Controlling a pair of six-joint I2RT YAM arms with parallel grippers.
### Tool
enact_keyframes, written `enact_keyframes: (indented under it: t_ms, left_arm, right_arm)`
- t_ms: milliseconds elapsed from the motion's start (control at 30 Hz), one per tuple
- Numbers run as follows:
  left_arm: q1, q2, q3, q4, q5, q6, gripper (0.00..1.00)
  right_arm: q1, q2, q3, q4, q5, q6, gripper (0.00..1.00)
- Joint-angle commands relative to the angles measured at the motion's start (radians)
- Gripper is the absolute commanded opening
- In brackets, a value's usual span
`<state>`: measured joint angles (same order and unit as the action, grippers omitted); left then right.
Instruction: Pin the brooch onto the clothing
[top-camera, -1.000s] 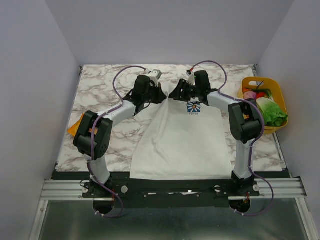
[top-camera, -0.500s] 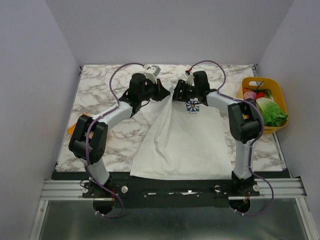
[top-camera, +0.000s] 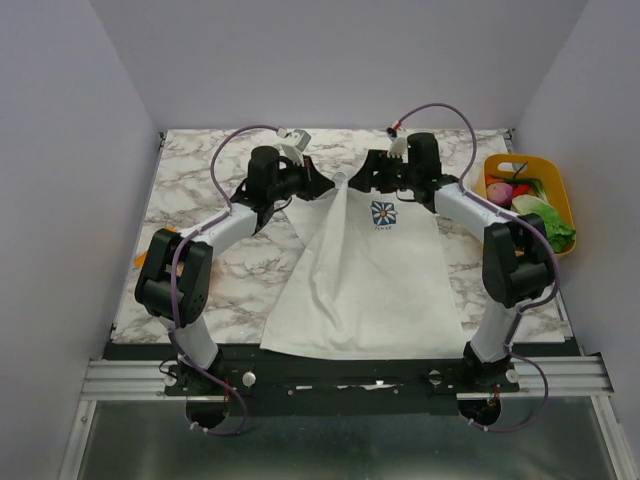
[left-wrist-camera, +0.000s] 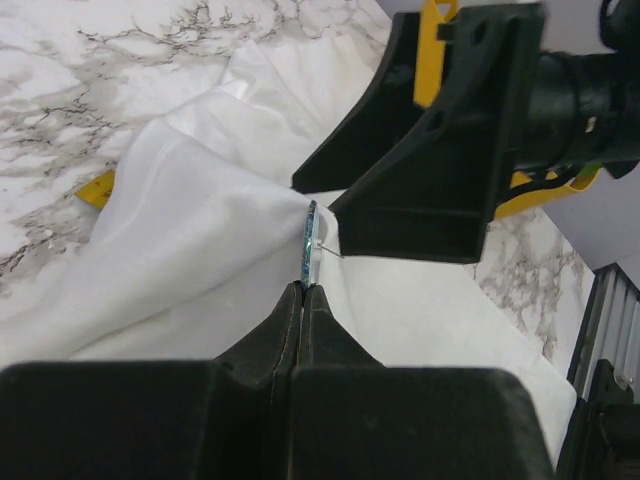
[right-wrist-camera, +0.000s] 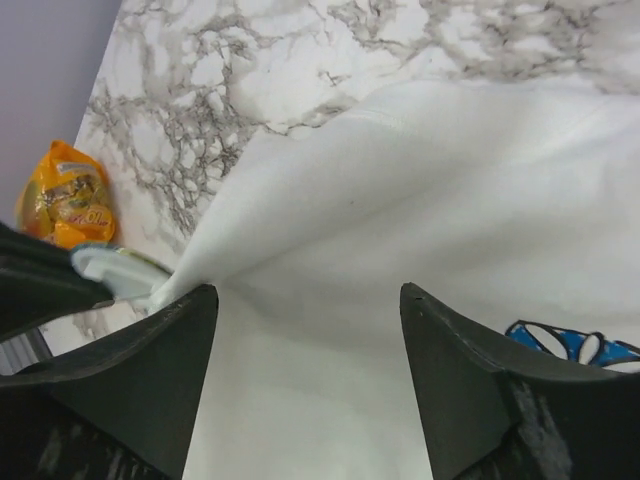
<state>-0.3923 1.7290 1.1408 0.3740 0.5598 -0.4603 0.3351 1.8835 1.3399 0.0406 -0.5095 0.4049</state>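
Marble-look desk (top-camera: 180, 170) between grey walls; white T-shirt (top-camera: 365, 290) lies flat from 6 o'clock up to 12, with its blue flower print (top-camera: 383, 213) high on the chest. A yellow basket (top-camera: 556, 185) of toy veg sits at 2 o'clock and an orange snack packet (right-wrist-camera: 63, 195) at 9; I ignore both. The arms meet at the 12 o'clock end, by the shirt's top edge. My left end effector (left-wrist-camera: 302, 292) is pinched tight on the brooch (left-wrist-camera: 311, 245). The left wrist view shows it edge-on, a thin green disc standing up off the fingertips. Its fine pin pokes toward 3 o'clock, and a raised fold of cloth is bunched right against it. I can't tell whether the pin has gone through the cloth. My right end effector (right-wrist-camera: 305, 300) has its fingers spread wide with nothing between them, hanging over that fold just beside the brooch. I judge the step in hand to be getting the pin through the fabric, so the task looks about midway. To do it well, I'd clamp the right fingers on the fold to keep it taut. Then I'd push the left straight along the pin's axis, slowly, with no twist so the disc doesn't slip. I'd check the wrist views before letting go.
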Motion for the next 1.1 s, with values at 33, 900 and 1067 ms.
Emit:
enact_keyframes:
  t_ms: [33,900,1067]
  left_arm:
    - [0.026,-0.005,-0.019,0.036,0.081,0.048,0.0]
    - [0.052,-0.028,0.027,-0.087,0.422,0.161,0.0]
    - [0.056,-0.04,0.03,-0.098,0.42,0.176,0.0]
  right_arm:
    - [-0.033,-0.086,-0.076,0.031,-0.026,-0.256,0.86]
    - [-0.067,-0.079,-0.113,0.26,-0.619,-0.225,0.72]
    - [-0.067,-0.11,-0.107,0.177,-0.598,-0.307,0.79]
